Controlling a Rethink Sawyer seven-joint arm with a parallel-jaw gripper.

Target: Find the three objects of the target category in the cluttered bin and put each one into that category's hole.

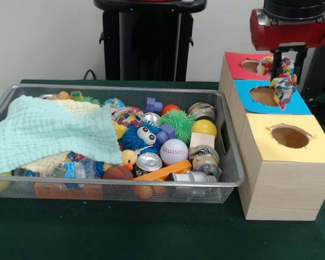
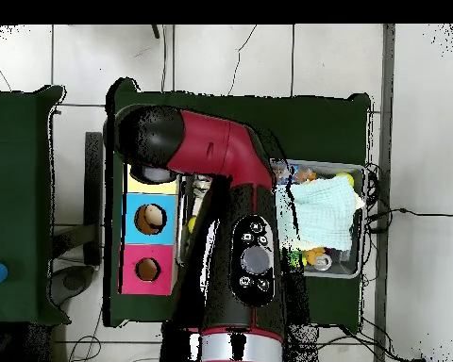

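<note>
My gripper (image 1: 284, 67) hangs above the yellow-topped box, its fingers closed on the dotted cloth (image 1: 281, 81), which dangles in a bunched strip over that box's opening. The yellow-topped box (image 1: 284, 173), the same size as the other two, stands just beside the blue one on its camera side, and its ragged round hole (image 1: 290, 136) lies open and unobstructed. The step in hand is, by my reading, the carry of the first cloth to that hole. The mint-green cloth (image 1: 46, 132) is spread over the end of the wire basket (image 1: 227, 181) farthest from the boxes; the cream cloth (image 1: 43, 162) lies under it, showing only at the edges. The next move calls for lowering the cloth to the yellow box's hole, then releasing.
</note>
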